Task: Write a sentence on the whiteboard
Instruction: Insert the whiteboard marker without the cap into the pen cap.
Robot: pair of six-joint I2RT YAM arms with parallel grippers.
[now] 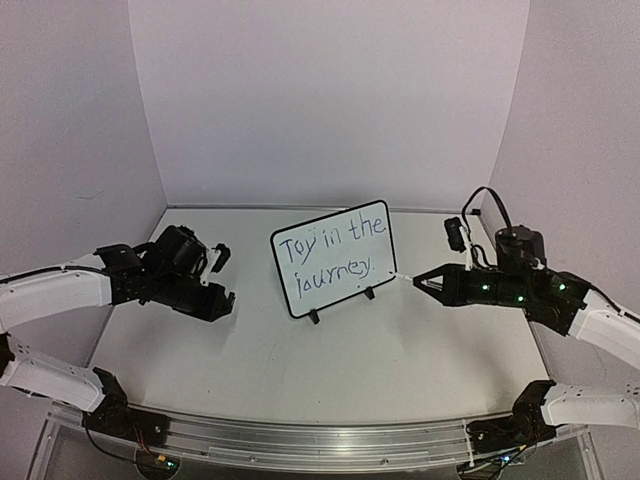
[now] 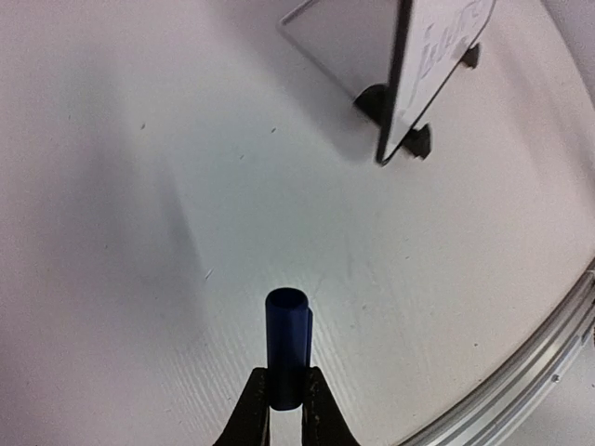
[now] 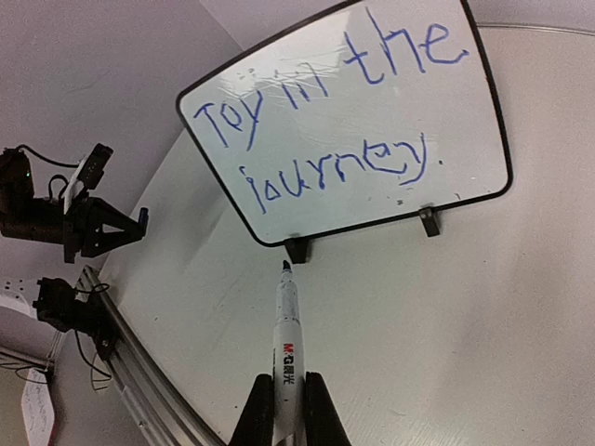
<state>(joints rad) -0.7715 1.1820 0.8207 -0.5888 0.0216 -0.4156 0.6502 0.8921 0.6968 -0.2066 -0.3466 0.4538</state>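
The whiteboard (image 3: 474,130) stands on its two feet on the tabletop (image 1: 300,370), between the arms, and the sentence (image 3: 344,172) sits on it in two blue lines, so the writing looks done. The right end effector (image 3: 286,386) is pinching the marker (image 3: 286,325) by its barrel, its bare tip just short of the board's right edge. A small forward drift would likely streak the frame or the lower line, or push the light board back and tip it. The left end effector (image 2: 286,386) is pressed together on the blue cap (image 2: 287,344), well apart from the marker. Recapping looks like the delicate part: the cap is gripped only at one end, so an off-axis meeting could twist it in the fingers or drive the tip against its rim. The cap is the only hollow thing in view, its open mouth pointing away from the fingers, and nothing shows inside it
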